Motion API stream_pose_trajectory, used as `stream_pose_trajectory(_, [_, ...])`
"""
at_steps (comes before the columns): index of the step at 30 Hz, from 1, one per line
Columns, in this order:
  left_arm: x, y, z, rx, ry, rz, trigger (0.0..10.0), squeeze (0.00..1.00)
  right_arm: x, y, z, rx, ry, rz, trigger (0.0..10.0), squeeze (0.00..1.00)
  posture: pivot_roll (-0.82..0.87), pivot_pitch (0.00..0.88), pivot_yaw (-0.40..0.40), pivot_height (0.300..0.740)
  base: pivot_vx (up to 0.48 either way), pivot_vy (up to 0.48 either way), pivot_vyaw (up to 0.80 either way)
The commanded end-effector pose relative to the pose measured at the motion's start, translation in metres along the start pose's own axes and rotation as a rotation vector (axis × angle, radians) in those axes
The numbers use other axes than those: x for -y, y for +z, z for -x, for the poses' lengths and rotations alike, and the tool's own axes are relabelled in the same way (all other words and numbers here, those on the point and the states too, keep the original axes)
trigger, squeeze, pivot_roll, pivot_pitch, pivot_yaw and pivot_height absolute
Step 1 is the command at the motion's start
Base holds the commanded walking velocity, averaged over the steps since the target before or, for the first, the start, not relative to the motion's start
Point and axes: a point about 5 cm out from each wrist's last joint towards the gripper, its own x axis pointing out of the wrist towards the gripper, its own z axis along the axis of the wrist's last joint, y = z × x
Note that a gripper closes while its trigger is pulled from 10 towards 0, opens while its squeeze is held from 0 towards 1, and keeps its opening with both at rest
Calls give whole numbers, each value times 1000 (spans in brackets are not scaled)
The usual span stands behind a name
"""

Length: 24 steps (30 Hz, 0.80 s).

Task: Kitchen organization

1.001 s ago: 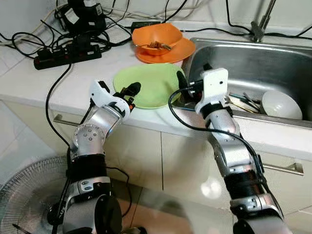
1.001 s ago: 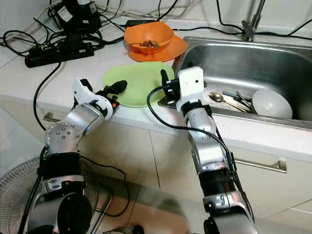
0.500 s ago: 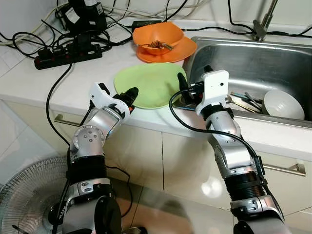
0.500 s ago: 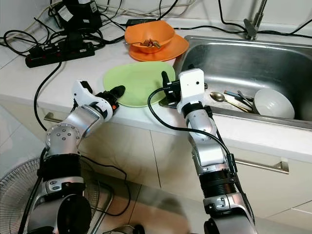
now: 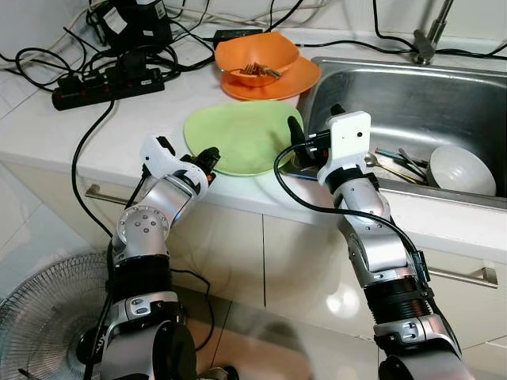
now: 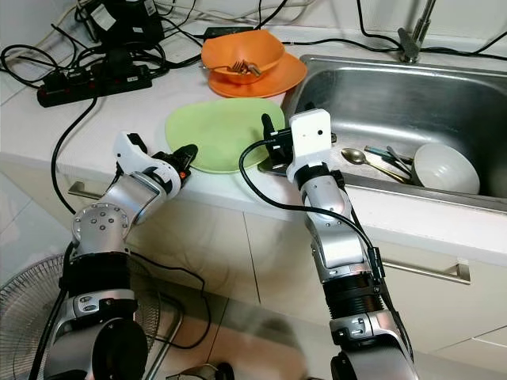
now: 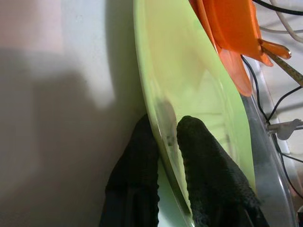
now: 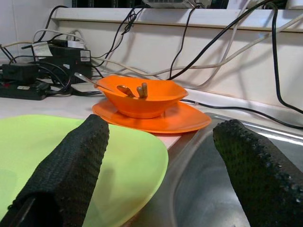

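A light green plate [image 5: 242,134] lies flat on the white counter beside the sink. My left gripper [image 5: 210,156] is at its near left rim. In the left wrist view the two black fingers [image 7: 206,156] pinch the plate's [image 7: 189,71] edge, one above and one below. My right gripper [image 5: 314,120] is at the plate's right edge by the sink corner, open. Its fingers [image 8: 71,165] stand wide apart with nothing between them. Behind the green plate, an orange bowl [image 5: 255,57] with cutlery sits on an orange plate [image 5: 297,79].
The steel sink [image 5: 412,95] holds a white bowl [image 5: 459,170] and loose cutlery [image 5: 396,162], with the tap [image 5: 428,36] behind. A power strip [image 5: 107,83] and tangled cables cover the counter's back left. A floor fan [image 5: 47,317] stands below left.
My left gripper has drawn back a little toward the plate's near rim. The right arm has held still.
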Motion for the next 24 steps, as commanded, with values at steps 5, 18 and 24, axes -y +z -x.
stream_pose_trajectory(5, [-66,-36,3,-148,316,21,0,0,-4,-1,-3,-9,12,-9,10000,0,42,132,57,740,0,0,0])
stream_pose_trajectory(18, [-63,-35,5,-124,304,5,0,0,0,-3,-4,-15,5,1,10000,0,33,92,61,740,0,0,0])
stream_pose_trajectory(24, [-58,-31,7,-90,269,-21,2039,0,6,-1,-7,-10,-3,16,10000,0,40,86,46,740,0,0,0])
